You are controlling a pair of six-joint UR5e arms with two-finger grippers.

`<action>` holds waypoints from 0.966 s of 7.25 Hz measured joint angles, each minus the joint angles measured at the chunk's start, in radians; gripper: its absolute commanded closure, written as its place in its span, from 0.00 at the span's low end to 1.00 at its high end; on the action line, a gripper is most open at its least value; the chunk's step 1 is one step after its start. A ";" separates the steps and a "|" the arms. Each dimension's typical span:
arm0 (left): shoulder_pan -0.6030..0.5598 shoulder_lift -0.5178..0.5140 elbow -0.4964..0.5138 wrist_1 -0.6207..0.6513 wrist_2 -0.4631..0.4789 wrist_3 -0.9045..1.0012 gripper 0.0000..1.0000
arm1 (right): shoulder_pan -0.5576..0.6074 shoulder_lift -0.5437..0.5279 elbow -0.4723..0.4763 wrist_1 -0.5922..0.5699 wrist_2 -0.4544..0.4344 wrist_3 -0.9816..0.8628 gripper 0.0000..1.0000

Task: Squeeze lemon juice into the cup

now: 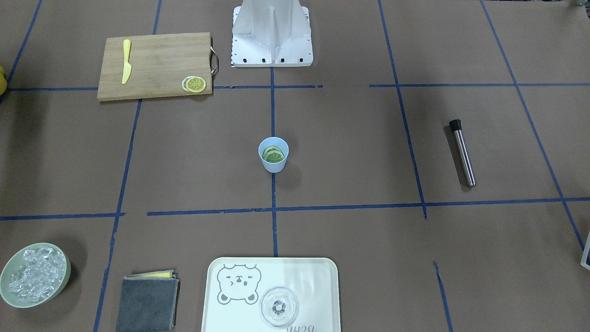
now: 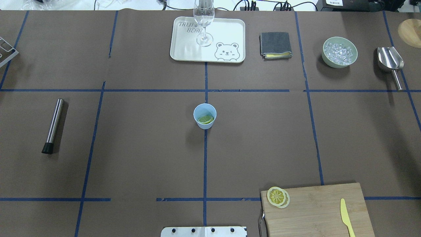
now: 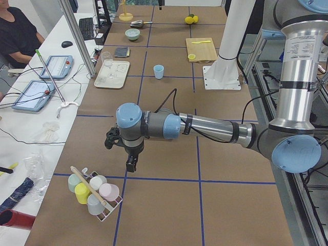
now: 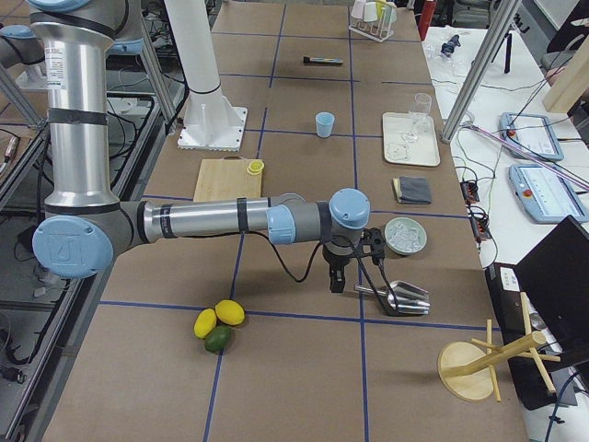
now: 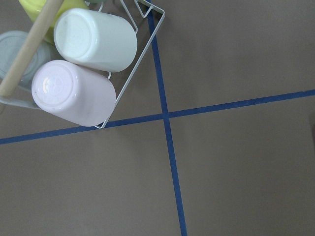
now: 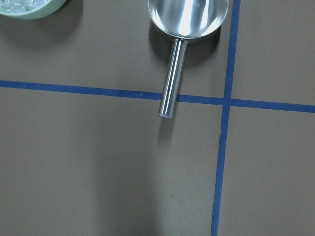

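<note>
The cup point(image 1: 274, 159) stands upright at the middle of the table, on the centre tape line, with lemon slices point(image 1: 273, 155) lying inside it. The spare slices point(image 2: 278, 197) rest on the near corner of the cutting board point(image 2: 315, 210), at the robot's right. Neither arm is over the cup. The left gripper point(image 3: 131, 163) hangs at the far left end beside the cup rack point(image 5: 93, 73), and the right gripper point(image 4: 336, 278) hangs at the right end by the scoop point(image 6: 188, 14). I cannot tell how either claw is set. The fruit looks loaded but not yet pressed. The next move likely calls for a long reach to the centre, perhaps taking up the muddler point(image 2: 54, 125), and a steady downward press without tipping the light cup
</note>
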 measured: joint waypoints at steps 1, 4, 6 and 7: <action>0.000 0.003 -0.010 0.000 -0.001 0.001 0.00 | 0.000 -0.001 0.001 0.003 0.000 -0.001 0.00; 0.000 0.008 -0.024 0.000 0.009 0.003 0.00 | 0.000 -0.009 -0.007 0.039 -0.001 0.000 0.00; 0.001 0.033 -0.014 -0.014 0.013 0.010 0.00 | 0.000 -0.012 -0.007 0.043 0.000 0.001 0.00; 0.002 0.039 -0.009 -0.019 0.009 0.009 0.00 | 0.000 -0.012 -0.007 0.043 0.000 0.003 0.00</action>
